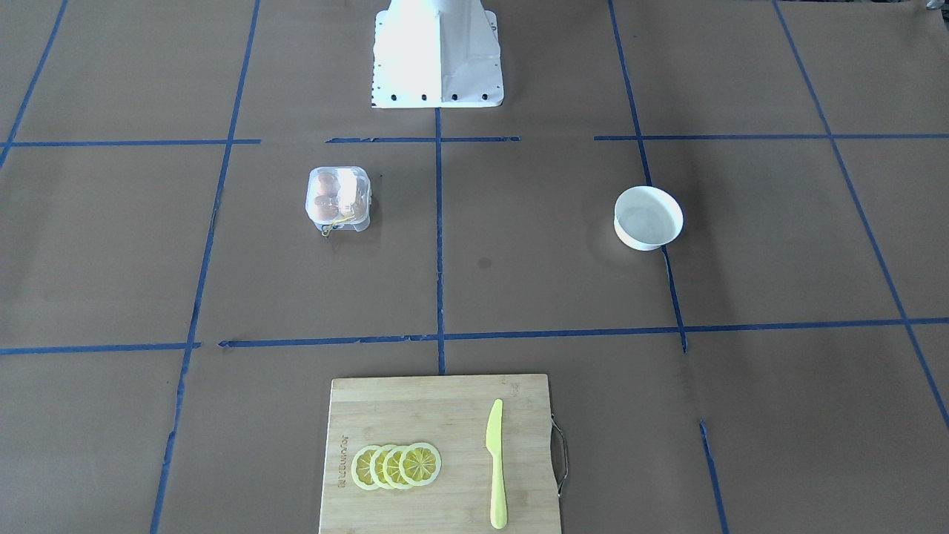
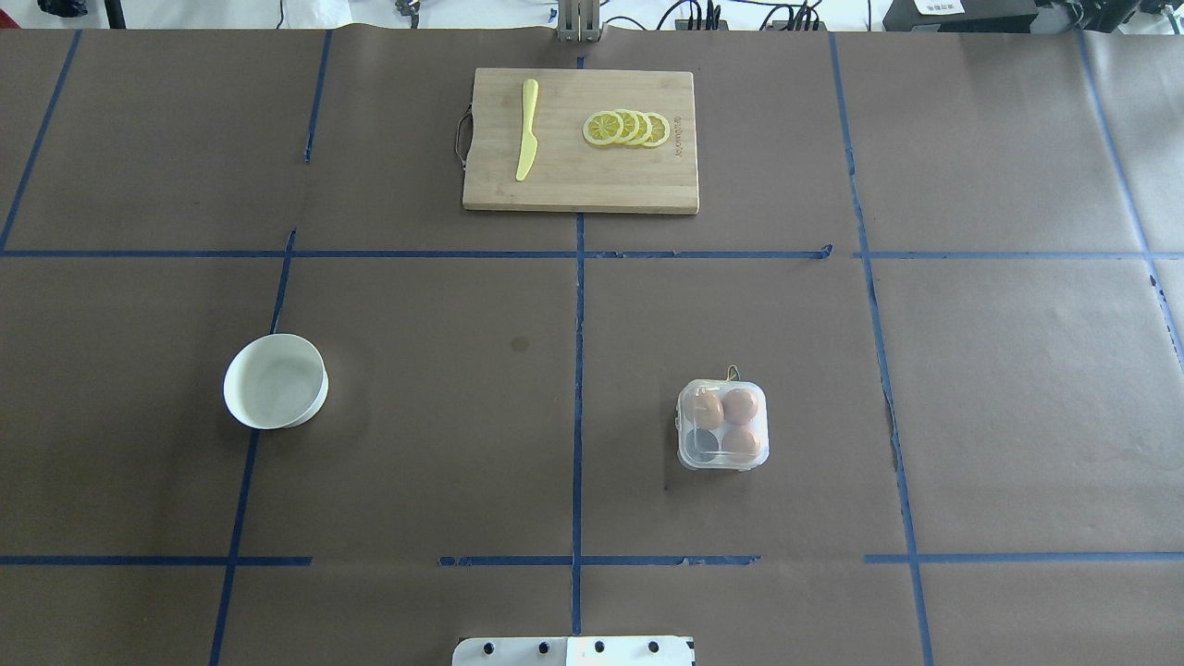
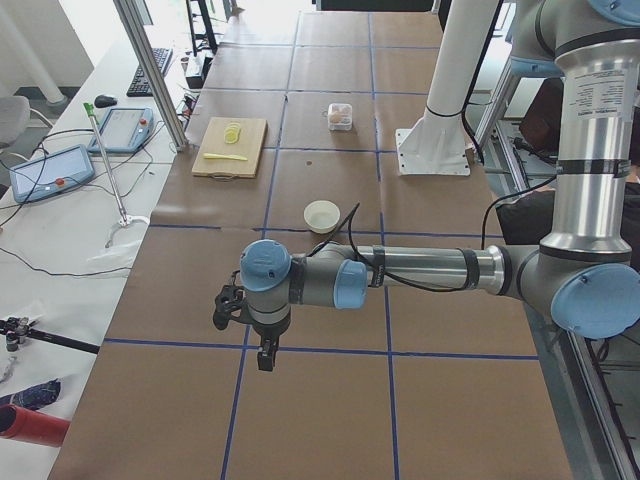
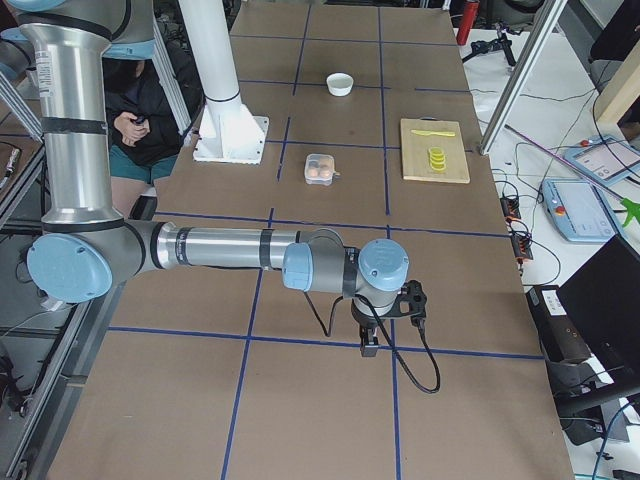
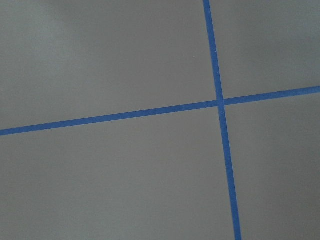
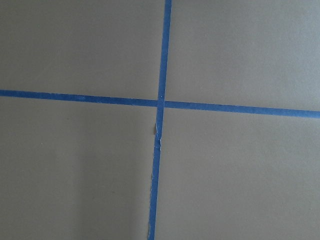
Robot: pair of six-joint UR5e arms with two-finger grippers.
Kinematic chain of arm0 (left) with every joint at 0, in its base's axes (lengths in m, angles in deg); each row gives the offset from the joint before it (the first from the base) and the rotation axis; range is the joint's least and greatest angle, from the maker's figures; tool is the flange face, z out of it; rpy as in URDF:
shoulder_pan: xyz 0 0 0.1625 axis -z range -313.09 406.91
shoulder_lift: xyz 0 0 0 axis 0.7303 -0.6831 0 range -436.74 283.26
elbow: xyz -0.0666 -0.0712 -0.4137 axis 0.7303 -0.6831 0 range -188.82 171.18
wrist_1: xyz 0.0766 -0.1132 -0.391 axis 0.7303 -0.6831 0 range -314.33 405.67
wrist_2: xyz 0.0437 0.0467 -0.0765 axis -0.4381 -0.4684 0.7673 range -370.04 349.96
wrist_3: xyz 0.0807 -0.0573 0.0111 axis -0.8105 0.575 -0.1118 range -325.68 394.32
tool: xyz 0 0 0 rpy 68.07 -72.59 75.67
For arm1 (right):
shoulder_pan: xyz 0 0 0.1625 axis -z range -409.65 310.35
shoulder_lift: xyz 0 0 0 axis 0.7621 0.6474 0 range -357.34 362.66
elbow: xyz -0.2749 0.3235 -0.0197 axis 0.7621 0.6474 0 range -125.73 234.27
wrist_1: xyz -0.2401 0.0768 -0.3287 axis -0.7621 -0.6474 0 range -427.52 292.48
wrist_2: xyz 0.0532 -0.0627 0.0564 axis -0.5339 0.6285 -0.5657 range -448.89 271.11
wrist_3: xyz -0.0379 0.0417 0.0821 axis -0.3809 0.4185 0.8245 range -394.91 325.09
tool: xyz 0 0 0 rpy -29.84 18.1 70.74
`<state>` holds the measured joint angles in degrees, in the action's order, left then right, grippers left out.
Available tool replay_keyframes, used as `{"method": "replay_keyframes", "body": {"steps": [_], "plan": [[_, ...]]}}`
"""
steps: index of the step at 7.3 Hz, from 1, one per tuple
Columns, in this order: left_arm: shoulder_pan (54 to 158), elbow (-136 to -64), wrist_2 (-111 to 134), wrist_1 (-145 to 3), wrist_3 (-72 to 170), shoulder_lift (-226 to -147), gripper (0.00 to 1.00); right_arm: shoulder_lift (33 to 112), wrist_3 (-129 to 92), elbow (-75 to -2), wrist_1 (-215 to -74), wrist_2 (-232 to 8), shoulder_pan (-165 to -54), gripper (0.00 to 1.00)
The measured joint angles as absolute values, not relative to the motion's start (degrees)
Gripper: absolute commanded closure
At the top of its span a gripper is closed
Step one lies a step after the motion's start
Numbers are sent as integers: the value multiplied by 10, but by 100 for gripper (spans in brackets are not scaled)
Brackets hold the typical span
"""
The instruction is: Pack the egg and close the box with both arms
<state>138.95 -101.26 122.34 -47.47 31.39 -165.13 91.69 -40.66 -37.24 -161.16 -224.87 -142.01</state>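
Clear box point(image 2: 701, 451), lid down, three smooth orange-brown eggs point(image 2: 740, 405) in its cups, white bowl point(image 2: 275, 380) well apart, left gripper point(image 3: 265, 355) and right gripper point(image 4: 368, 343), cannot tell how wide

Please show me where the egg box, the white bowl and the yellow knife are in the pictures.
The box point(image 2: 722, 425): overhead view, centre of its clear top.
The white bowl point(image 2: 274, 380): overhead view, bare inside bottom.
The yellow knife point(image 2: 527, 129): overhead view, middle of its length.
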Motion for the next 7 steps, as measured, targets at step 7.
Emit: {"method": "replay_keyframes", "body": {"steps": [7], "plan": [[1385, -1018, 1223, -474, 317, -1653, 0, 911, -387, -387, -1611, -2248, -1400, 0]]}}
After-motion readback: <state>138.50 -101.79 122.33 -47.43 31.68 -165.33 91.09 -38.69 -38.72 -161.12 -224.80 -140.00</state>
